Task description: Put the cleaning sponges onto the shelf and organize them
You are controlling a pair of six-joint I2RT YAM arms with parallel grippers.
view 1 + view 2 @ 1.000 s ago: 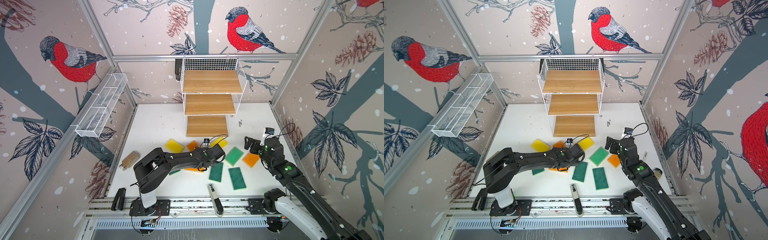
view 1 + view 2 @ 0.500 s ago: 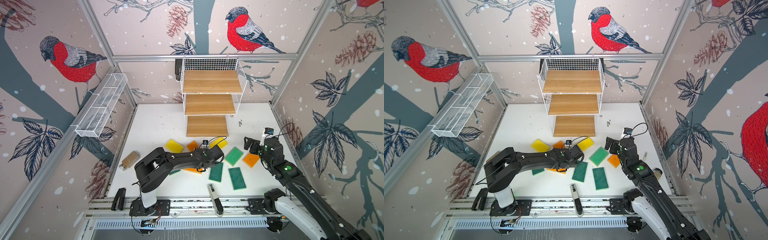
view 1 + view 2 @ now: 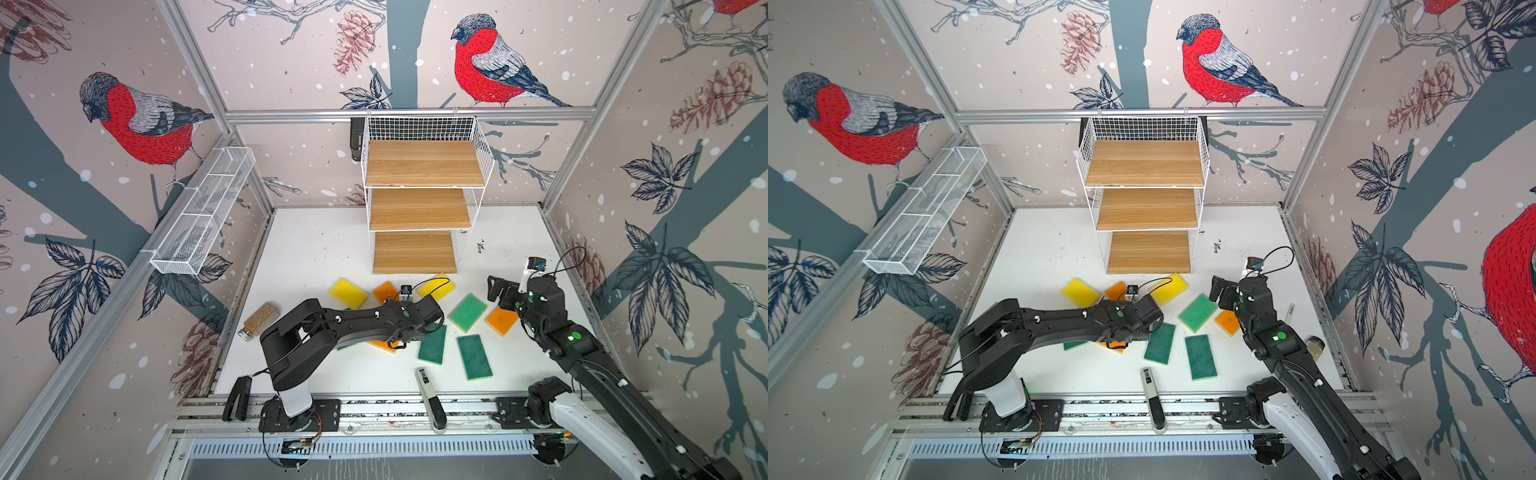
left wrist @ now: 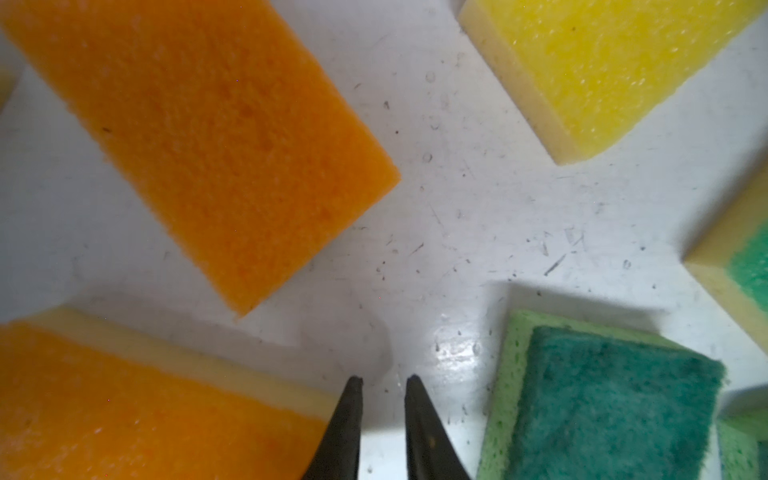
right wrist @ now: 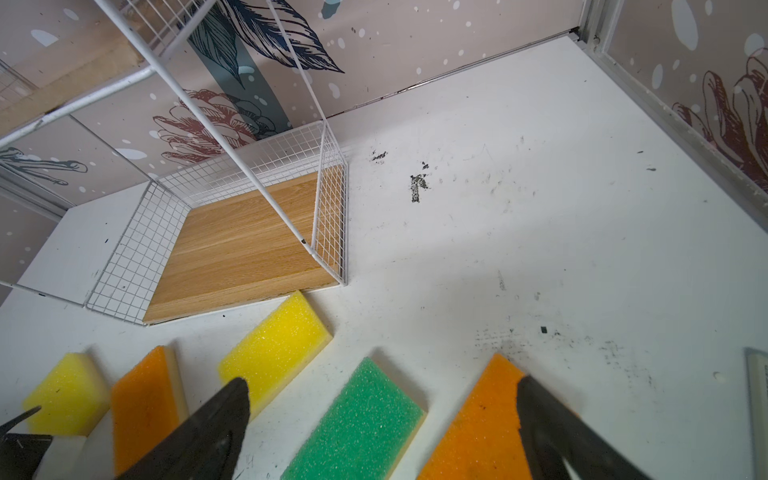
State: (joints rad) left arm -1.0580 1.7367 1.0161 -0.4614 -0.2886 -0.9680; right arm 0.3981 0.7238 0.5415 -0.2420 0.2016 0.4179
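Several cleaning sponges lie on the white table in front of the shelf. These include a yellow sponge, an orange one, a second yellow, a light green, an orange and two dark green. My left gripper hovers low over bare table between an orange sponge and a dark green one. Its jaws are almost together with nothing in them. My right gripper stands wide open above the light green sponge, near an orange one.
A long white mesh trough hangs on the left wall. A jar of grains lies at the table's left edge. A white-and-black handheld device rests at the front edge. Another jar stands at the right edge behind my right arm.
The left wrist has shifted slightly toward the left and front. The orange sponge beside the left gripper has shifted and turned a little. The right arm and the other sponges have stayed where they were.
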